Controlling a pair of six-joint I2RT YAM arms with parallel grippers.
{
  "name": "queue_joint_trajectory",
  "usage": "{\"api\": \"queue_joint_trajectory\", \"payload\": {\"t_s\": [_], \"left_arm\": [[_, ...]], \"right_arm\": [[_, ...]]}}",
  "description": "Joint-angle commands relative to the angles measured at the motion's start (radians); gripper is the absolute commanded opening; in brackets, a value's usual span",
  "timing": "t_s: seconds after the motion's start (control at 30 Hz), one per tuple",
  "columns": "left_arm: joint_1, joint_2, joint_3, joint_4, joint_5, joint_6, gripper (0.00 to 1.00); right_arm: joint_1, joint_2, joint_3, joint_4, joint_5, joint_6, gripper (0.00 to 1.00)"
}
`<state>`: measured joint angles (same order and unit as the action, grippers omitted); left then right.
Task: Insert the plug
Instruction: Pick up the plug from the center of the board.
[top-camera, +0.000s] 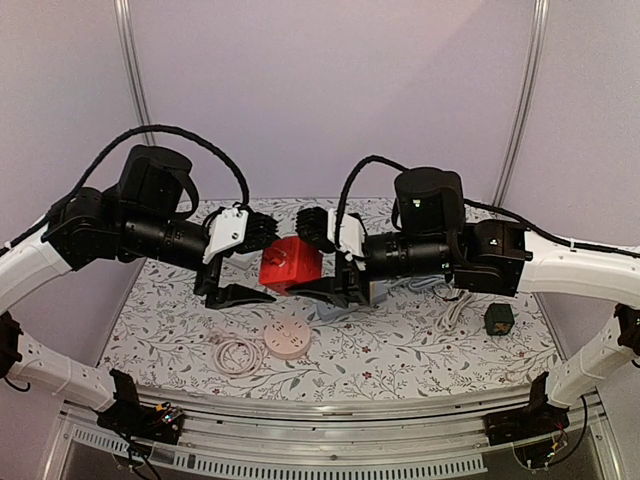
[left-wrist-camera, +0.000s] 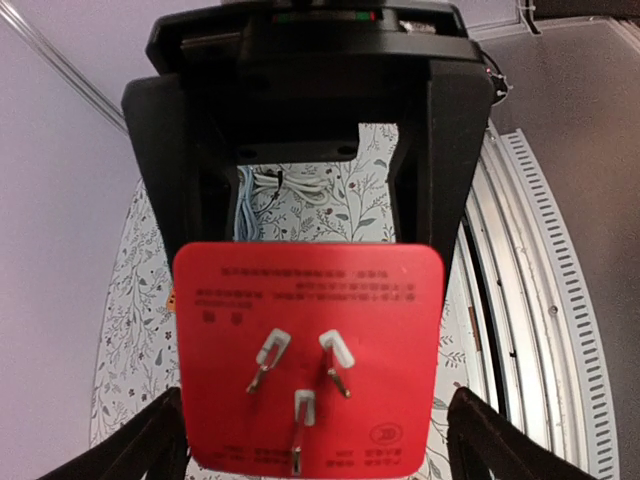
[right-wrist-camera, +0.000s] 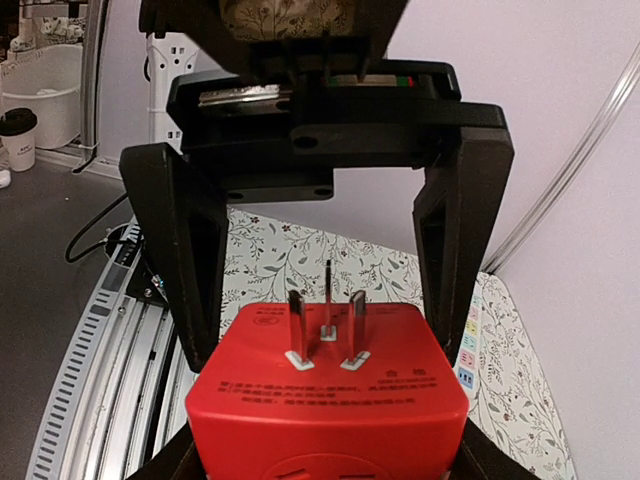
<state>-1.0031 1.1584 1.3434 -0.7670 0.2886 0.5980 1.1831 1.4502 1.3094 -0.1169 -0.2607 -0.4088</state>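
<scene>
Pink round socket (top-camera: 285, 340), one, lies nearest on the bench (top-camera: 400, 350). Above it hangs one red plug (top-camera: 291, 264) with three prongs, clamped in the right tool (right-wrist-camera: 325, 465). The left tool (left-wrist-camera: 315, 440) straddles it, wide and not gripping. An off-centre squeeze could twist the plug loose.

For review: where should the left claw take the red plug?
Probably on the red plug's two flat side faces, with the left claw coming from the pronged end. The prongs face it, and the right claw holds the opposite end.
</scene>
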Motion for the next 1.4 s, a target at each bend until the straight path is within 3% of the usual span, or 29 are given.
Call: {"api": "queue_joint_trajectory", "payload": {"t_s": [0.0,0.23,0.37,0.43,0.47,0.5,0.57,0.7,0.83,0.9,1.1,1.37], "left_arm": [[-0.04,0.016,0.001,0.048,-0.053,0.002,0.8],[-0.052,0.02,0.013,0.051,-0.057,0.014,0.42],[-0.071,0.011,0.008,0.046,-0.067,0.081,0.0],[-0.084,0.002,-0.002,0.047,-0.091,0.153,0.0],[-0.09,-0.008,-0.015,0.047,-0.104,0.222,0.0],[-0.096,-0.023,-0.037,0.052,-0.125,0.303,0.0],[-0.103,-0.076,-0.119,0.119,-0.185,0.537,0.0],[-0.077,-0.211,-0.419,0.585,-0.285,1.131,0.0],[0.012,-0.242,-0.579,0.882,-0.119,1.593,0.0],[0.045,-0.222,-0.604,0.973,-0.063,1.735,0.0],[0.104,-0.167,-0.613,1.144,0.028,1.904,0.0],[0.115,-0.18,-0.641,1.163,0.095,1.941,0.0]], "right_arm": [[0.011,-0.016,-0.006,0.094,0.016,-0.002,0.0],[0.013,-0.006,-0.004,0.095,0.025,0.009,0.0],[0.013,0.002,-0.003,0.093,0.013,0.019,0.0],[0.013,0.005,0.001,0.08,0.019,0.03,0.26],[0.012,0.005,0.004,0.069,0.03,0.039,0.58],[0.011,0.003,0.005,0.06,0.046,0.06,0.79],[0.0,-0.009,0.01,0.035,0.092,0.107,0.98],[-0.119,-0.038,0.059,-0.078,-0.064,0.266,0.99],[-0.204,-0.022,0.086,-0.086,-0.224,0.532,0.99],[-0.209,0.015,0.121,-0.105,-0.265,0.601,0.99],[-0.22,0.137,0.188,-0.102,-0.391,0.792,0.99],[-0.221,0.155,0.19,-0.07,-0.486,0.79,0.99]]}}
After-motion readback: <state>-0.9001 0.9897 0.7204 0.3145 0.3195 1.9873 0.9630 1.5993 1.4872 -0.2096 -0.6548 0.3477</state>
